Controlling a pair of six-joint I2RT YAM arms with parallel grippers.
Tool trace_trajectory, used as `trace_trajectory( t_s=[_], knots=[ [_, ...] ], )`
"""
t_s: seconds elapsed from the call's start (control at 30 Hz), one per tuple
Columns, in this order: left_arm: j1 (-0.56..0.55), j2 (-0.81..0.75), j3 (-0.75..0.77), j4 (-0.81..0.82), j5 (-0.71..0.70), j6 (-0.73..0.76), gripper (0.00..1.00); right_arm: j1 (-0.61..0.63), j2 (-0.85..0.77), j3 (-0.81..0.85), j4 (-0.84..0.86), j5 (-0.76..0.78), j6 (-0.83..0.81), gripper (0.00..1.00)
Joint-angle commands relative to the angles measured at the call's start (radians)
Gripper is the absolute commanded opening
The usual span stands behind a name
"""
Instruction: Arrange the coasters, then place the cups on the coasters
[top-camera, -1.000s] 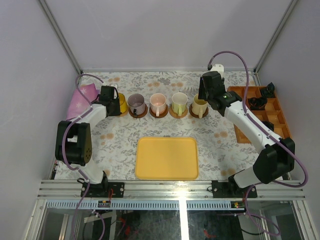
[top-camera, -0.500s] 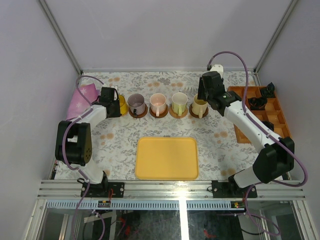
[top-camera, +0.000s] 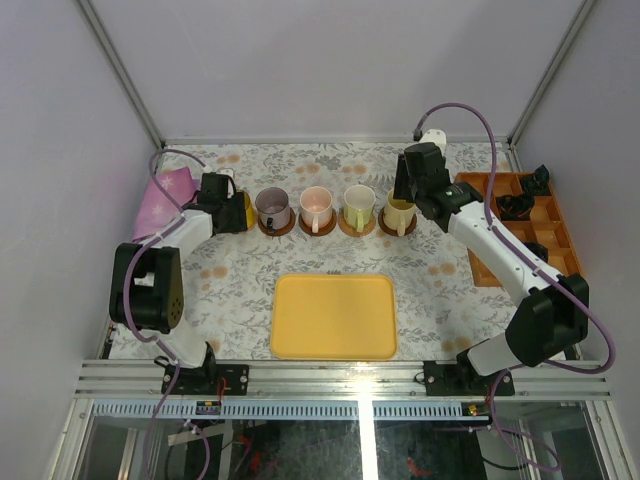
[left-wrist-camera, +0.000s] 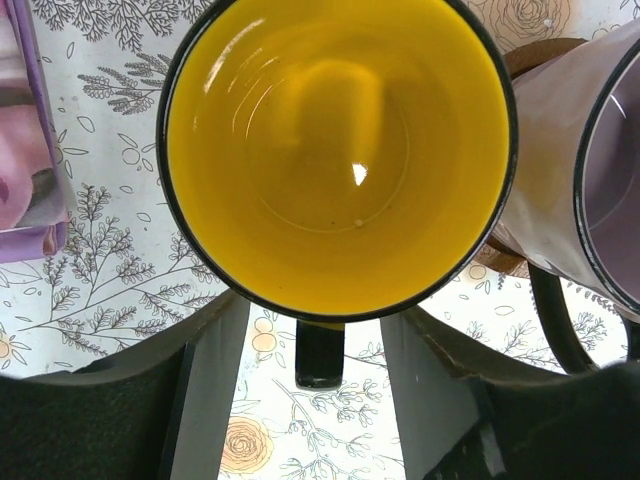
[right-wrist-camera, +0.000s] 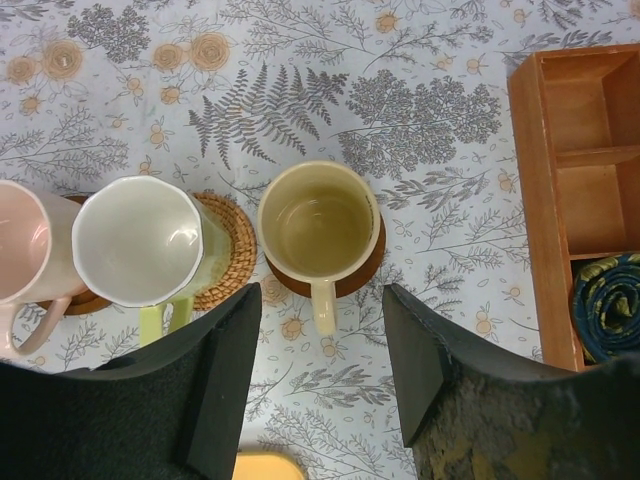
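Left gripper (left-wrist-camera: 313, 335) has parted its fingers since a second ago. They now stand spread on either side of the yellow cup's (left-wrist-camera: 335, 150) handle (left-wrist-camera: 320, 360), with a gap on each side, so the cup looks let go. It stands upright at the left end of the row, upper left in the top view, just beside the purple cup (left-wrist-camera: 570, 180). Whether a coaster lies under it I cannot tell.

Right gripper (right-wrist-camera: 320, 300) hangs over the cream cup (right-wrist-camera: 318, 220) at the row's right end, fingers spread and empty. That cup sits on its coaster (right-wrist-camera: 372, 258), and the white cup (right-wrist-camera: 140, 240) beside it has one too.

Placing looks nearly done. Lifting straight up should keep the fingers off the handles.
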Motion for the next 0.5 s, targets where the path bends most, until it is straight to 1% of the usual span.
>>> trace_trajectory(
  t_s=[0.0,0.37,0.47],
  knots=[
    [0.008,-0.034,0.024,0.026,-0.023,0.005,0.55,-0.004,-0.007,0.002,0.019,-0.014,0.015,0.59],
    [0.008,-0.069,0.035,-0.032,-0.046,0.023,0.59,-0.005,-0.008,-0.001,0.019,-0.023,0.025,0.59],
    [0.009,-0.104,0.035,-0.055,-0.038,0.021,0.63,-0.005,-0.014,-0.002,0.014,-0.014,0.024,0.59]
  ],
)
